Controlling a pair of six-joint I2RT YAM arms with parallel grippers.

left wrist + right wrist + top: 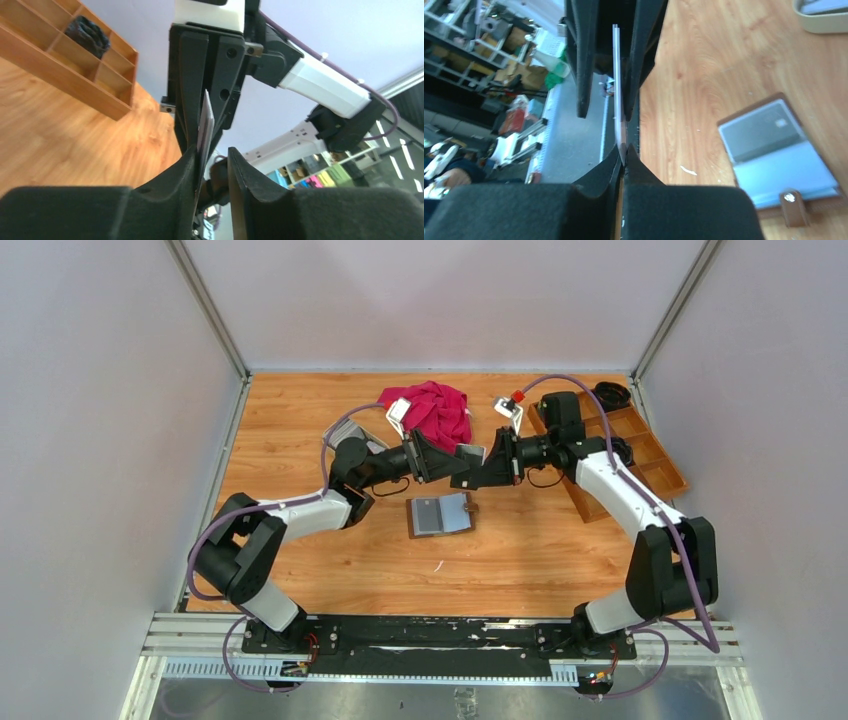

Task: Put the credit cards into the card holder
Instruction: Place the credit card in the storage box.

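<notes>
From the overhead camera I see both arms meeting above the middle of the table (300, 440). A single grey credit card (470, 452) hangs in the air between the left gripper (452, 458) and the right gripper (482, 466). The card holder (440, 514) lies open and flat on the wood just in front of them, brown at the edges and grey and light blue inside. A red cloth (435, 410) sits behind the grippers, and a wooden tray (660, 465) lies at the right.

On my left wrist feed the credit card (206, 125) shows edge-on, so I can't read any print on it. The left gripper (212, 152) has its jaws apart. The card rests against one finger (187, 165), with a clear gap to the other. Opposite, the right gripper is clamped on the card's far end.

On my right wrist feed the right gripper (623, 152) is pinched tight on the card's near edge. The card is thin, pale and upright. The left gripper's fingers (579, 60) stand wide on either side of it. Below, the card holder (774, 150) shows one grey pocket and one light blue pocket. One has a small mark too tiny for me to read. Its brown snap tab (791, 200) lies at the near edge. A beige dish (824, 22) sits in the corner.
</notes>
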